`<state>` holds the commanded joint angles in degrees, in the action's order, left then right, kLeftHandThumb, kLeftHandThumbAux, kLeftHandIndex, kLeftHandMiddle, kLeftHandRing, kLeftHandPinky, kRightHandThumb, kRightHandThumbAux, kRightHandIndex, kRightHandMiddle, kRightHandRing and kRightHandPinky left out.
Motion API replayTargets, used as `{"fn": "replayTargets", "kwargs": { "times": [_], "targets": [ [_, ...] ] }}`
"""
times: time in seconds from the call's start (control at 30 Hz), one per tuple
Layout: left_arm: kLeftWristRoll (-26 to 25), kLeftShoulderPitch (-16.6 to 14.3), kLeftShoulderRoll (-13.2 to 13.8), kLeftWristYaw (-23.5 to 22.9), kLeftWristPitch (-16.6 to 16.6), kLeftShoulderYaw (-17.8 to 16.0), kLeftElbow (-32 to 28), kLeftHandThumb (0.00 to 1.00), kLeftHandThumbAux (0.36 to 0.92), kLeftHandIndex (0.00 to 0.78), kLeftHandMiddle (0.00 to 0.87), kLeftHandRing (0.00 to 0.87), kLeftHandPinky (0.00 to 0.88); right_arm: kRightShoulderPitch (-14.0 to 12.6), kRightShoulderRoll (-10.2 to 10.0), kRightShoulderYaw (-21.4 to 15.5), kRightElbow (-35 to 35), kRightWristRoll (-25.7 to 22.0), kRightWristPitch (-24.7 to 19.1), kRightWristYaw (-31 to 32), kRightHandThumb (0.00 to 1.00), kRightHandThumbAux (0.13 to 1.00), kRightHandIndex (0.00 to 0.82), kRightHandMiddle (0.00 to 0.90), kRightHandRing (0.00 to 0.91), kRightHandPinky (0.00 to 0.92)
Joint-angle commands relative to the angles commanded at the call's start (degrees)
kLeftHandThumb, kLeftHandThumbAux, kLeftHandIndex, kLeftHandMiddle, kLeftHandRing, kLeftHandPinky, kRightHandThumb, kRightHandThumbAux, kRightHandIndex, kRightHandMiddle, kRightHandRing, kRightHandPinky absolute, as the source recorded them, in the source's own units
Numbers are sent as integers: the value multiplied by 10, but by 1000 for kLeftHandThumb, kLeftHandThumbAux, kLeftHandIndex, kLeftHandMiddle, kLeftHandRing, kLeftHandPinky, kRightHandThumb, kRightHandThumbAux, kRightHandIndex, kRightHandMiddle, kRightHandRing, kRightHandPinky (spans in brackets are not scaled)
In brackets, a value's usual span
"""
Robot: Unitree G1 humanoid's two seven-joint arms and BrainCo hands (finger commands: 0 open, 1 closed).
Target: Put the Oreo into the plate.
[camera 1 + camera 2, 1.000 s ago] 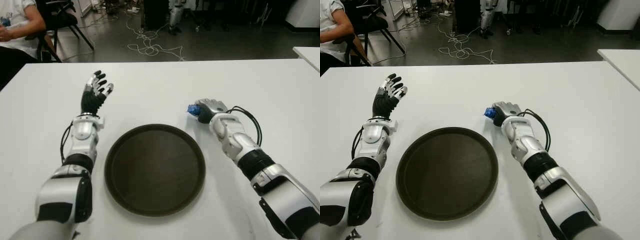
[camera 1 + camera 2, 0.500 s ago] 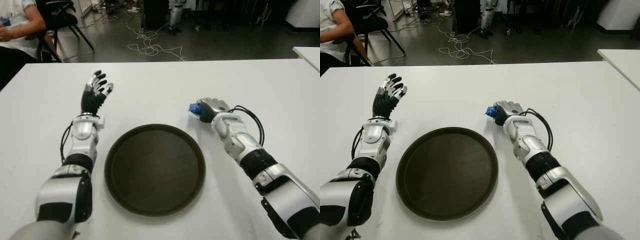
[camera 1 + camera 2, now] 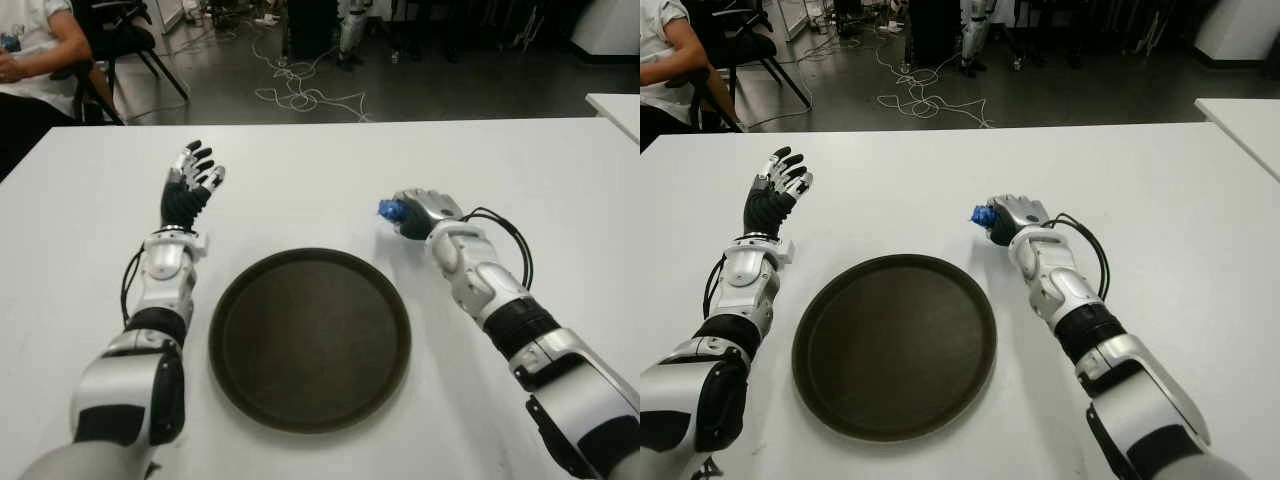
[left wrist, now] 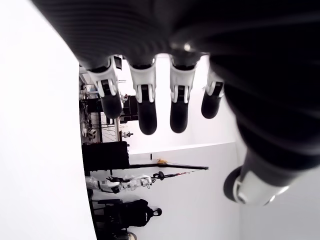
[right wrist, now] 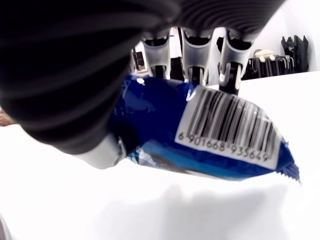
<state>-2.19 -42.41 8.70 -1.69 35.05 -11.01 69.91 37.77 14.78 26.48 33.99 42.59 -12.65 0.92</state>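
Nearest to you, the round dark plate [image 3: 309,338] lies on the white surface [image 3: 330,180] between the two forearms, and it holds nothing. Your right hand [image 3: 418,212] is beyond the plate's far right edge, and not over it. Its fingers [image 5: 197,52] are curled around the Oreo [image 5: 210,135], a small blue packet with a white barcode panel, so the hand is gripping it. In the right wrist view you see the packet pinched between the thumb and the fingers, with its crimped end sticking out free above the surface. In the eye views the blue end of the packet [image 3: 983,216] shows at the side of the hand that faces your left. I cannot tell whether the packet touches the surface.

Your left hand [image 3: 190,183] shows to the left of the plate and a little beyond it. It is raised with the palm facing right, the fingers [image 4: 145,100] loosely spread, and it holds nothing.

Farther away, past the edge of the surface, white cables [image 3: 300,95] lie on the dark floor [image 3: 470,90]. At the far left a person [image 3: 30,55] in a white shirt sits on a chair [image 3: 125,40].
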Motion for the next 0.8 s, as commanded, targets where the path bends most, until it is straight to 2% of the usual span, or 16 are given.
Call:
{"fn": "replayTargets", "kwargs": {
  "times": [0.13,0.2,0.27,0.4,0.53,0.6,0.8],
  "targets": [
    [0,0,0,1,-1,0,0,95,661,123,183,133,90,-26,6,-12,-79,5,-9,-6,694,722,433,711,713,696],
    [1,0,1,1,-1,1,1,95,657,123,184,131,84,-53,3,-18,-142,9,-14,-17,694,721,434,723,722,704],
    [2,0,1,1,-1,2,1,95,657,121,182,129,78,-96,-6,-24,-241,16,-17,-33,696,721,435,734,732,716],
    [2,0,2,0,-2,2,1,94,657,118,180,125,73,-127,-11,-28,-307,18,-15,-42,697,720,436,747,745,731],
    [2,0,2,0,-2,3,1,92,648,117,175,122,75,-150,-26,-26,-351,-2,29,-58,699,720,438,764,761,747],
    [2,0,2,3,-4,3,1,90,649,117,175,124,80,-170,-31,-15,-377,-18,66,-56,699,721,438,772,768,756],
    [2,-1,2,5,-7,3,3,95,660,118,176,129,82,-199,-28,-3,-406,-49,140,-29,698,723,437,786,784,776]
  ]
}}
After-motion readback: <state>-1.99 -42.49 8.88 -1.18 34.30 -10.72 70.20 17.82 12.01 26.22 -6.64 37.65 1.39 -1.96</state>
